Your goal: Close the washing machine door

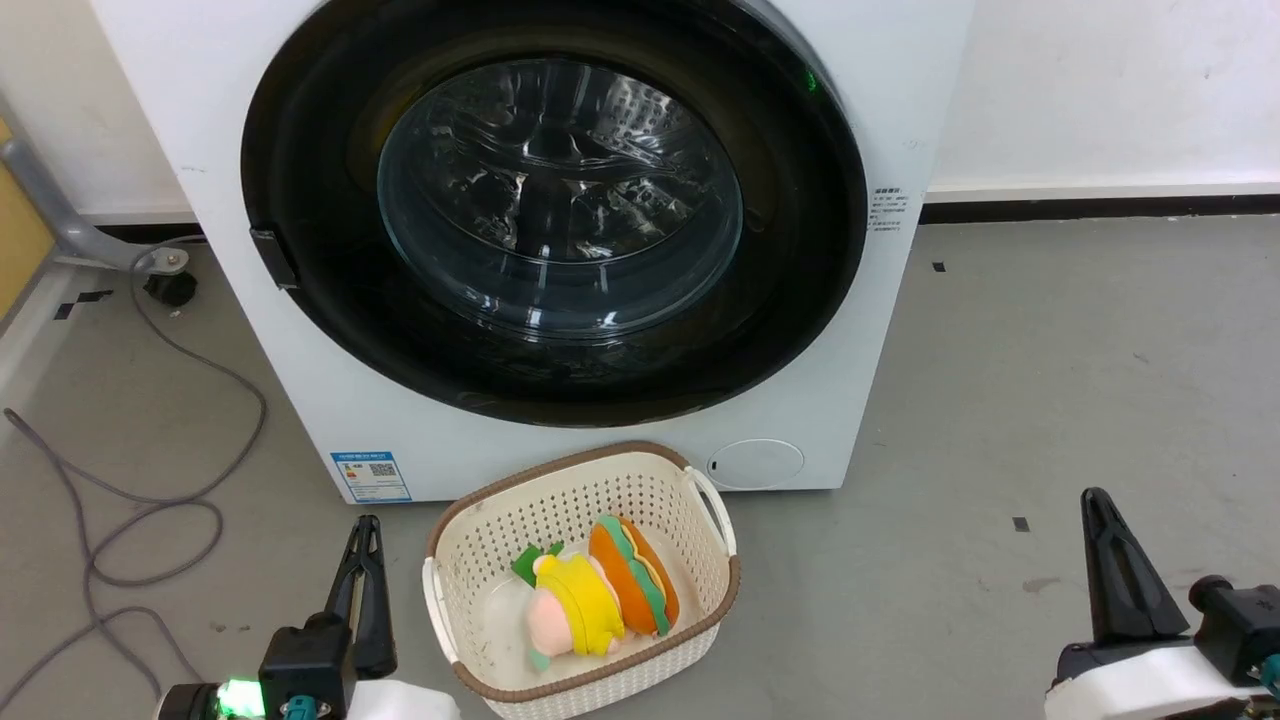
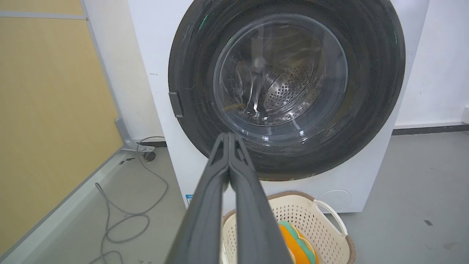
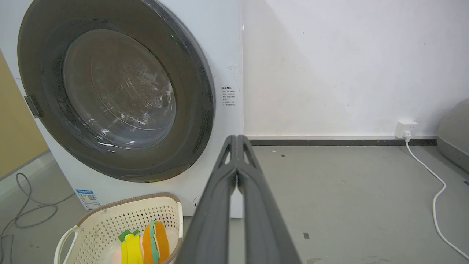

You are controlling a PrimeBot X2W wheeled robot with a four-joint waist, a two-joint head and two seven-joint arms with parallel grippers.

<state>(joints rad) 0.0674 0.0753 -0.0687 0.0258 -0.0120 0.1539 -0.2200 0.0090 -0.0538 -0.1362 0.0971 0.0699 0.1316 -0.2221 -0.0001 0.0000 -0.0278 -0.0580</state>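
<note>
Nearly all of this job looks done from my seat. I see the washing machine point(image 1: 900, 380) standing white and square, and the washing machine door point(image 1: 555, 200) lies flat across its front. Its black ring sits flush with the panel all round in the head view and both wrist views, with no gap that I can make out, and the drum point(image 2: 285, 91) is seen through the door's window. Just before the machine, the cream basket point(image 1: 560, 458) holds plush toys point(image 1: 600, 595) and is clear of the door. My left gripper point(image 1: 367, 528) and right gripper point(image 1: 1097, 500) hang low, well apart from the machine, each with its fingers pressed together on nothing. The small catch point(image 1: 273, 258) at the door's left edge rests against the white front, though I cannot tell whether it has latched; what is left, I judge, is at most a confirming push
</note>
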